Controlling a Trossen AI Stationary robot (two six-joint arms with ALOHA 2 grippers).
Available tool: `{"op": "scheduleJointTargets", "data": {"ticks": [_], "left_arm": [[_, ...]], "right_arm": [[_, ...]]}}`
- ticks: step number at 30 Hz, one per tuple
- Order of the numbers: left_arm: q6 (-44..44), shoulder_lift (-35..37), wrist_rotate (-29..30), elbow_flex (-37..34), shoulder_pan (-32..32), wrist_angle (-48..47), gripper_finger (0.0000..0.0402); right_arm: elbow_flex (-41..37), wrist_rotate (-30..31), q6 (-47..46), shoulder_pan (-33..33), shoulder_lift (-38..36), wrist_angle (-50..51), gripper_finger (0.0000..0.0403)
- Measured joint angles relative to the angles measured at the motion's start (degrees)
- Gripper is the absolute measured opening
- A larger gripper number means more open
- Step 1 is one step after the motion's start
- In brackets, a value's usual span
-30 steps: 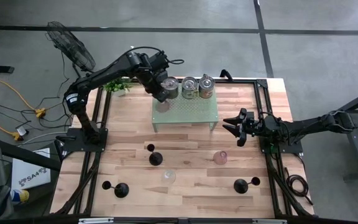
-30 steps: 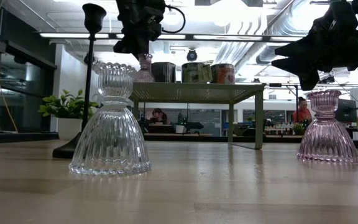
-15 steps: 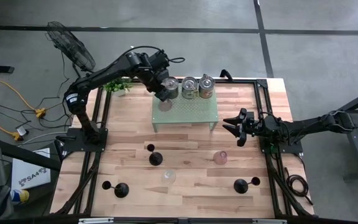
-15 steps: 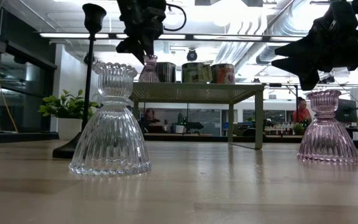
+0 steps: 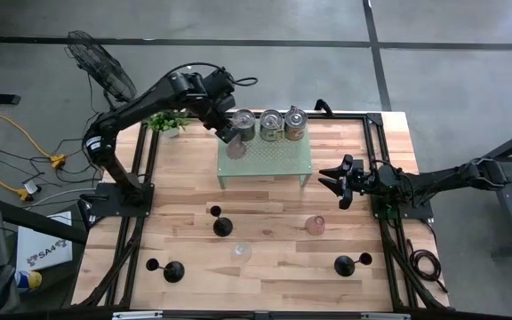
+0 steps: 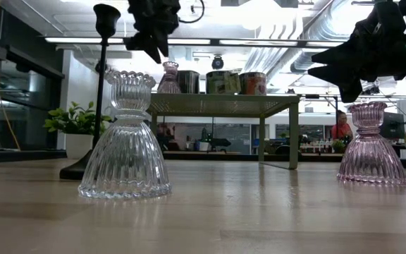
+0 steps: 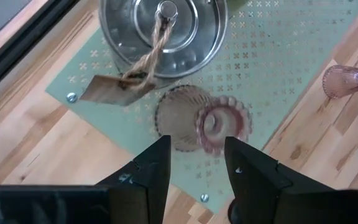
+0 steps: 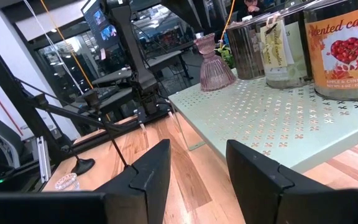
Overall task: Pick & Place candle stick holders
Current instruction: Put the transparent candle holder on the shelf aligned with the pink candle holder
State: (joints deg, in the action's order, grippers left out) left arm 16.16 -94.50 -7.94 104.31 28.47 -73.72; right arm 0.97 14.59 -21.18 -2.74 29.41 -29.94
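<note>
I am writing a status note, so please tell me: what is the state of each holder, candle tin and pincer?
Pink holder on shelf: upright, free.
Left pincer: open, above it.
Right pincer: open, empty.
Pink holder on table: upright.
Clear holder: upright.
Black candle stick holders: all upright on table.
Candle tins: lids on.

My left gripper [image 5: 229,140] hung with fingers parted, empty; my right gripper [image 5: 334,180] waited opposite, fingers also parted.
</note>
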Motion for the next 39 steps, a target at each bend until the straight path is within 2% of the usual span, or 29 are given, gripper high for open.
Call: {"op": "scheduleJointTargets", "data": {"ticks": [6, 13, 19, 24, 30, 34, 39], "left_arm": [[-0.46, 3.78, 1.32, 0.0, -0.66, -1.49, 0.0148], [-1.16, 9.09, 8.51, 0.02, -4.98, -1.86, 0.0148], [-1.33, 13.5, 15.96, 0.02, -12.03, -2.11, 0.0148], [3.29, 16.33, 24.06, 0.02, -20.06, -4.19, 0.0148], [10.89, 17.51, 35.26, -3.03, -33.99, -4.74, 0.0148], [16.27, 17.49, 43.95, -8.02, -42.8, -2.71, 0.0148], [22.88, 17.36, 50.57, -16.57, -51.15, 5.43, 0.0148]], "right_arm": [[0.0, 0.0, 0.02, 0.0, 0.0, -0.01, 0.0148], [0.0, 0.02, -0.01, 0.0, 0.0, -0.01, 0.0148], [0.0, 0.02, 0.4, 0.0, 0.0, -0.01, 0.0148], [0.0, 0.02, 0.43, 0.01, 0.0, 0.0, 0.0148], [0.0, 0.02, 0.43, 0.01, 0.0, -0.01, 0.0148], [0.0, 0.02, 0.43, 0.01, 0.0, 0.0, 0.0148], [0.0, 0.02, 0.43, 0.0, 0.0, 0.0, 0.0148]]}}
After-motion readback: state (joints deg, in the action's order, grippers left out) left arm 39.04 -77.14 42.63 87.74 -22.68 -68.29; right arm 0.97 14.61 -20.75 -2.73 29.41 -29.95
